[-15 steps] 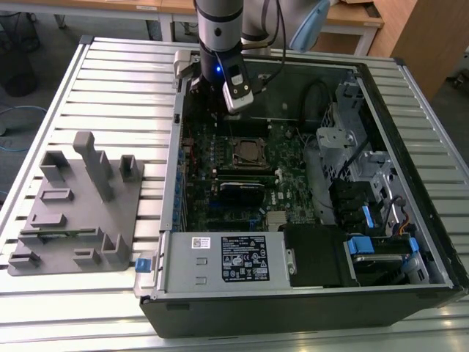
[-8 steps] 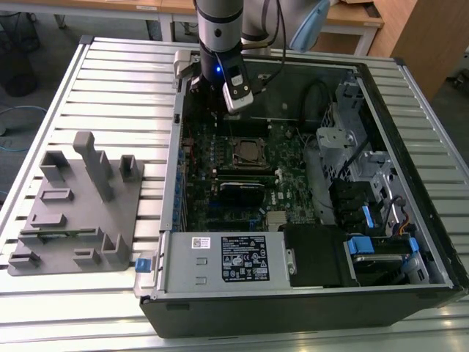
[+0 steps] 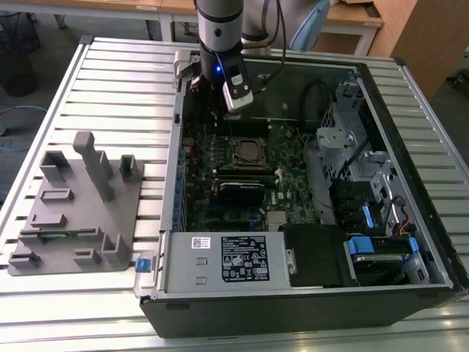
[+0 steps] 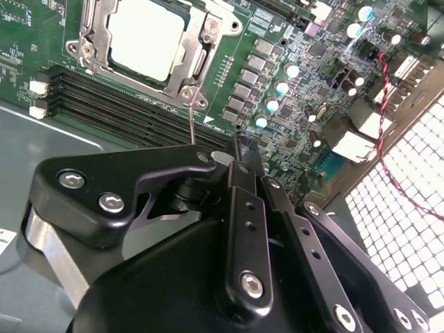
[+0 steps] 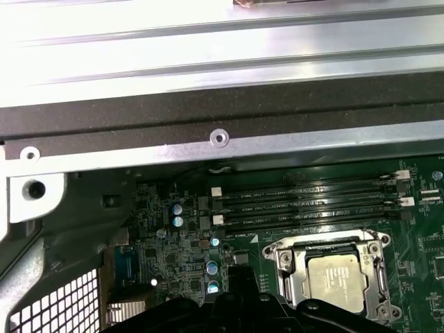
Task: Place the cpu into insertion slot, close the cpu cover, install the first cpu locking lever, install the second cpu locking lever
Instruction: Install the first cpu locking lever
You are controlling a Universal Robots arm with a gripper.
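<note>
- An open computer case [image 3: 293,312] lies on a slatted metal table [image 3: 124,81], with the robot arm [image 3: 218,29] reaching down over its far side.
- In the second wrist view the gripper [image 4: 234,149] hangs above the green circuit board [image 4: 298,90]. Its black fingers [image 4: 239,173] appear drawn together at the tip, with nothing clamped between them.
- The cpu [image 4: 149,38] sits flat in the insertion slot [image 4: 198,64], silver face up. It lies beside the long black memory slots [image 5: 305,202].
- The cpu cover [image 4: 89,38] is down over it (its window frames the chip on all sides).
- A thin wire locking lever [image 4: 192,118] stands up from the cover's near corner. Its free end is just beside the gripper's linkage.
- A grey plastic fixture [image 3: 73,213] rests on the table at the exterior view's left, well apart from the case.
</note>
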